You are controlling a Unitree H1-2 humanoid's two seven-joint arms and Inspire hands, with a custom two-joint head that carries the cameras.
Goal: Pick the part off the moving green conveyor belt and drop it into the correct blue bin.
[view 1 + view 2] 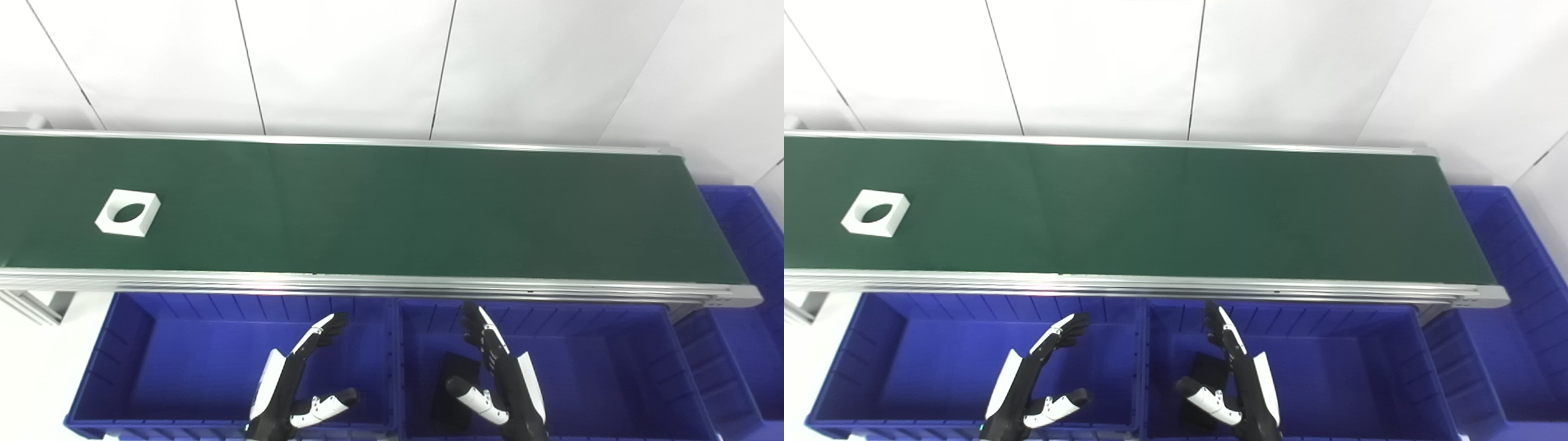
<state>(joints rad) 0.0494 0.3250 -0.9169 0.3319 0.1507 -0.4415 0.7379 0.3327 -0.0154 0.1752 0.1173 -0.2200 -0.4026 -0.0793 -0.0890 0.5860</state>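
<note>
White square part [127, 212] with a round hole lies flat on the green conveyor belt [392, 208], far left, well apart from both hands. Left eye view: left hand [294, 380] hovers over the left blue bin [122, 343], fingers spread, holding nothing. Right hand [499, 373] likewise splayed and empty above the middle blue bin [612, 367], where a black object [456, 383] lies.

Right eye view: same layout; a third blue bin [1519, 294] sits at the belt's right end.

Factory-style sorting cell: green conveyor belt [392, 208], blue bins [551, 367], white panel walls [343, 61].
</note>
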